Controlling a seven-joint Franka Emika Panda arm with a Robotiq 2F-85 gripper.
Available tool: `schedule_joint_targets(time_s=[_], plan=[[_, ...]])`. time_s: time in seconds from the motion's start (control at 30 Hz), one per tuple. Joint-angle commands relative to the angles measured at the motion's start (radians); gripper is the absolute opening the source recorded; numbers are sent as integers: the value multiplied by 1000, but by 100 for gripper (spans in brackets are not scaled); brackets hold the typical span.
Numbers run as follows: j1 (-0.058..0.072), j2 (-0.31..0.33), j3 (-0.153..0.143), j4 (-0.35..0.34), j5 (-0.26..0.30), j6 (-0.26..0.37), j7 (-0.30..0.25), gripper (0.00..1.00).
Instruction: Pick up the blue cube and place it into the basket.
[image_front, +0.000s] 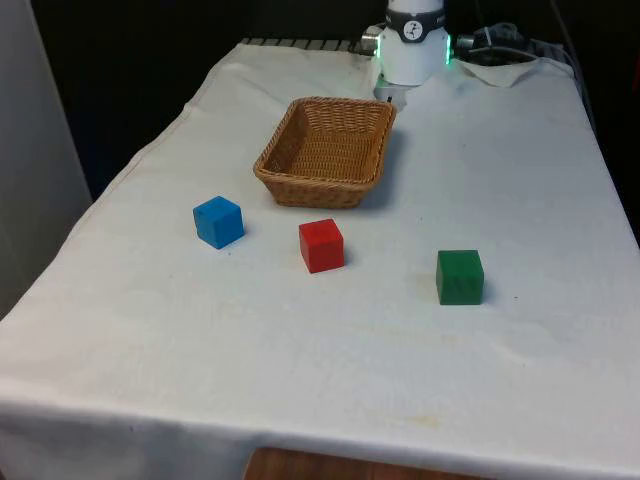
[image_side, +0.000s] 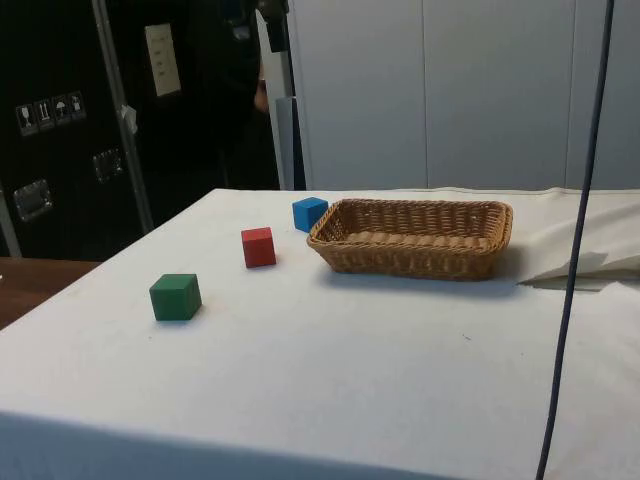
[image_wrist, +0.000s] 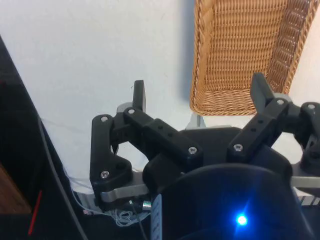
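Blue cube (image_front: 218, 221): on the cloth (image_front: 330, 350), untouched, on the pincer's side of the basket (image_front: 327, 152). Pincer: spread wide, holding nothing, high over the basket's near rim, probably parked before the approach. Red cube (image_front: 321, 245): near the blue one but apart, leaving finger room on every side. Green cube (image_front: 460, 277): well apart. Basket: empty, mouth open upward.

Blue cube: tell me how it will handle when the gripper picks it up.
The blue cube looks solid with flat, square faces, so it probably stays stiff and gives the fingers parallel sides. Sitting flat on the white cloth, it is unlikely to roll. Its matte finish suggests little slip; weight cannot be judged.
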Motion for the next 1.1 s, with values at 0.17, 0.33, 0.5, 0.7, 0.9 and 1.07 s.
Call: schedule_joint_targets(time_s=[0.17,0.33,0.5,0.7,0.9,1.07], plan=[[-2,5,-11,-18,-17,48,-8,100],[-4,4,-18,-43,-35,99,-8,100],[-6,7,-30,-70,-51,156,-11,100],[-9,14,-49,-96,-60,210,-22,100],[-7,30,-78,-115,-58,248,-40,100],[-14,58,-107,-126,-52,295,-57,100]])
